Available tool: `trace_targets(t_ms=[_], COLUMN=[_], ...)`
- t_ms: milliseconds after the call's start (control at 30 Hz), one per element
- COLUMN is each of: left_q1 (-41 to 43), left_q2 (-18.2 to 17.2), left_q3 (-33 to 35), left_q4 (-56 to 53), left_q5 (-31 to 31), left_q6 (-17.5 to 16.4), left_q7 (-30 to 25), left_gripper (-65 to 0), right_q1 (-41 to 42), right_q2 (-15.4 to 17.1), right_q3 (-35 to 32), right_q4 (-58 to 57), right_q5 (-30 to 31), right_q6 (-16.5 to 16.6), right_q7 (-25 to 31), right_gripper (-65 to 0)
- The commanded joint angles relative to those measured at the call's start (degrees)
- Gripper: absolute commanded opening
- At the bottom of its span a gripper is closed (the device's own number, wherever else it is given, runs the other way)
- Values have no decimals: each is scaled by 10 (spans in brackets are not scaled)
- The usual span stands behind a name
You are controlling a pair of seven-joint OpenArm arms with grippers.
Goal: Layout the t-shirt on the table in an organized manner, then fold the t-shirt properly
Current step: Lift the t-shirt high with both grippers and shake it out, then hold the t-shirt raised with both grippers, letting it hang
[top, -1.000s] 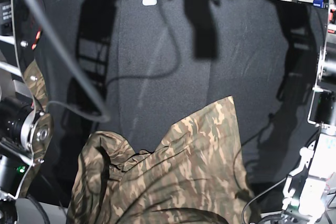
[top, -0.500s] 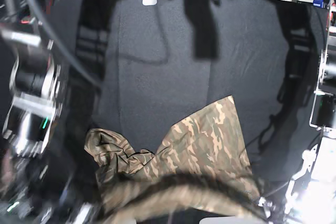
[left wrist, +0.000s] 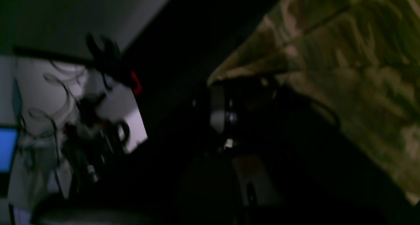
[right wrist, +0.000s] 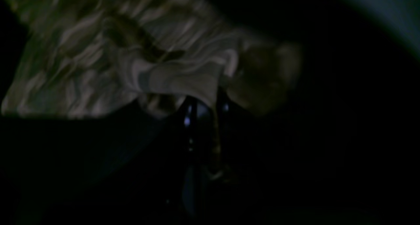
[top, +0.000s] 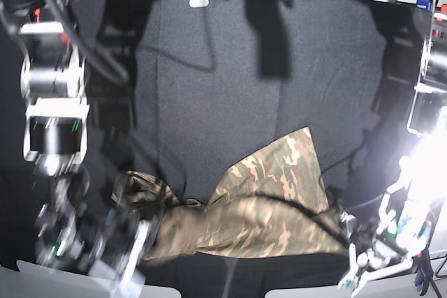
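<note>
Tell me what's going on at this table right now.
A two-armed robot is working a camouflage t-shirt on the black table. The shirt's near edge is held up between the two grippers, and its far part lies partly spread out. The right gripper is shut on a fold of it. The left gripper is shut on the shirt's other front corner.

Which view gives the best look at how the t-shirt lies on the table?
The base view: it shows most of the t-shirt, with its near edge held up between the grippers and its far part on the black table. The left wrist view catches only a dim stretch of fabric, and the right wrist view only a blurred fold close to the right arm's fingers.
</note>
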Motion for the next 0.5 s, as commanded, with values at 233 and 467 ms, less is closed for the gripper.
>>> trace_targets(t_ms=[233,467], left_q1=[-106,-184], left_q2=[3,9], left_q3=[-5,-5], left_q4=[6,-55], left_q5=[7,4], left_q6=[13,18], left_q7=[-20,-54], left_gripper=[-650,-650], right_q1=[156,230], right_q2=[4,4], right_q3=[13,13], right_q4=[12,11], right_q5=[-33,-111], right_q6=[-43,-86], right_q7=[38,70], right_gripper=[-650,-650])
